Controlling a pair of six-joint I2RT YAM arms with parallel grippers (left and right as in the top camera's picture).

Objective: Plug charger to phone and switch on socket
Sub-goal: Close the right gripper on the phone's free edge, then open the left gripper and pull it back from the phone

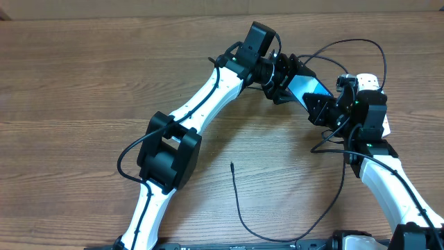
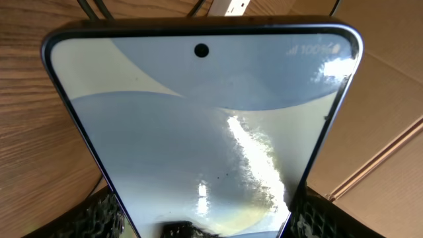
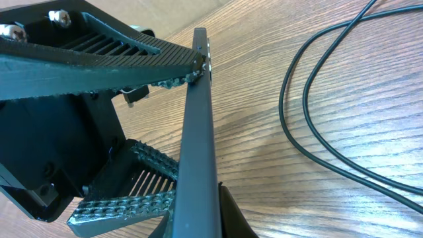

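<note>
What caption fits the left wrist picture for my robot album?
The left gripper holds the glowing phone up close, with the wooden table and white socket behind.

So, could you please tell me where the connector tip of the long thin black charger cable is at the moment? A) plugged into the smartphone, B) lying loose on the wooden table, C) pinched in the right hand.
B: in the overhead view the long thin black charger cable's connector tip lies bare on the wooden table, well apart from the slim blue-screened smartphone.
</note>
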